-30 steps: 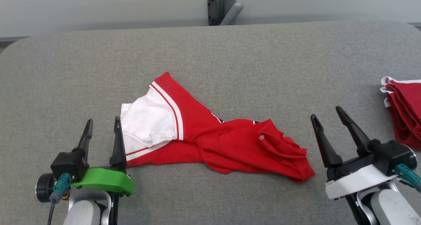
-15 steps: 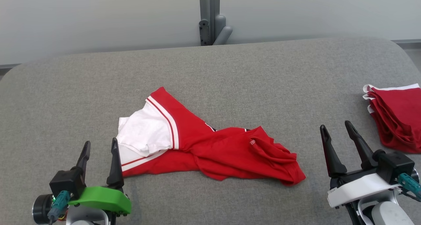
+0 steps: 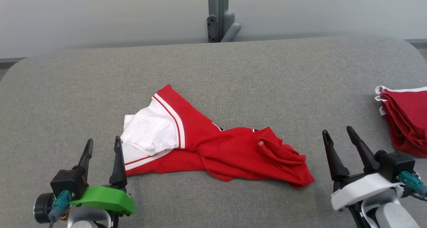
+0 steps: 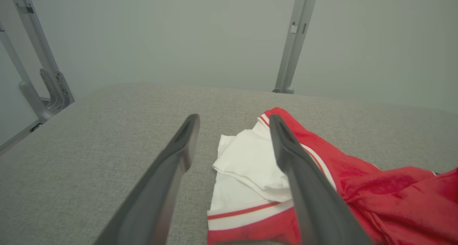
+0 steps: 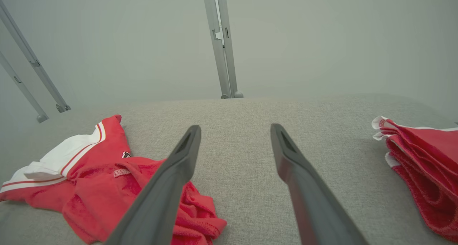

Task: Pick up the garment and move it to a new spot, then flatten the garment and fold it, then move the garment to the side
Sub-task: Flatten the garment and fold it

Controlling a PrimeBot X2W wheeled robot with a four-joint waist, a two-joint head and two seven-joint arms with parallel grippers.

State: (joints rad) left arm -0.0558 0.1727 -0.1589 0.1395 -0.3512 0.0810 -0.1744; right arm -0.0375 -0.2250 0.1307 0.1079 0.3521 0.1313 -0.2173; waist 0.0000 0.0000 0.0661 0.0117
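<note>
Grey fabric covers the counter (image 3: 233,64) before you, with a pale wall and a grey post (image 3: 218,14) behind its far edge. The garment (image 3: 233,151), red with a white panel and striped trim, lies crumpled and twisted on the near middle of the counter. Its white part is toward your left and a bunched red end toward your right. Your left hand (image 3: 103,140) has its fingers spread wide and holds nothing. Its inner finger stands right at the white hem, though it is held above the cloth and does not touch it. Your right hand (image 3: 337,130) is just as wide open and also empty. It sits apart from the red end, between it and a stack of folded red garments (image 3: 407,121) at the counter's right edge. As the cloth lies, nothing of the flattening or folding is done: the sleeves are rolled under and the body is creased over itself. Whether this is already its new spot, the pictures do not say. You should reckon that nearly the whole task is left: take hold, lay it out flat, fold it, then set it aside. The stack on the right is probably where the finished ones go.
</note>
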